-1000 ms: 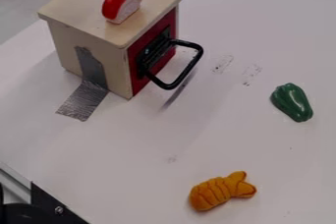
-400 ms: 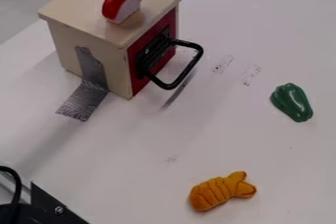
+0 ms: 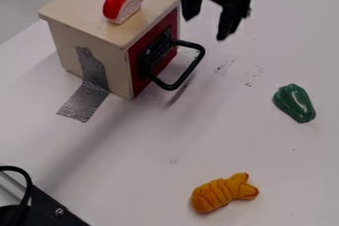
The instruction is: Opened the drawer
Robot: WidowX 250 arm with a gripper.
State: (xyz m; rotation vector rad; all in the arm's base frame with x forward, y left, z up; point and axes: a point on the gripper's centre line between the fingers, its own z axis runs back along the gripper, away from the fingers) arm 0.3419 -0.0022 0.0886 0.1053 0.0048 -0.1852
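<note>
My gripper (image 3: pixel 206 28) hangs at the top of the view, right of the wooden box's upper corner. Its two fingers are spread apart with nothing between them. Below and to the left of it, a black loop handle (image 3: pixel 177 83) sticks out from the red drawer front (image 3: pixel 138 84) of the wooden box (image 3: pixel 92 46). Gripper and handle are apart. The red front sits flush in the box, so the drawer is closed.
A red and white toy piece (image 3: pixel 123 5) stands on the box top. Grey tape (image 3: pixel 83 102) runs from the box's side to the table (image 3: pixel 132 170). A green pepper (image 3: pixel 295 103) lies at the right, an orange toy (image 3: pixel 222 193) near the front.
The gripper has come into view from the top edge and moved down and to the right, beside the box. Box, handle and toys have stayed where they were.
</note>
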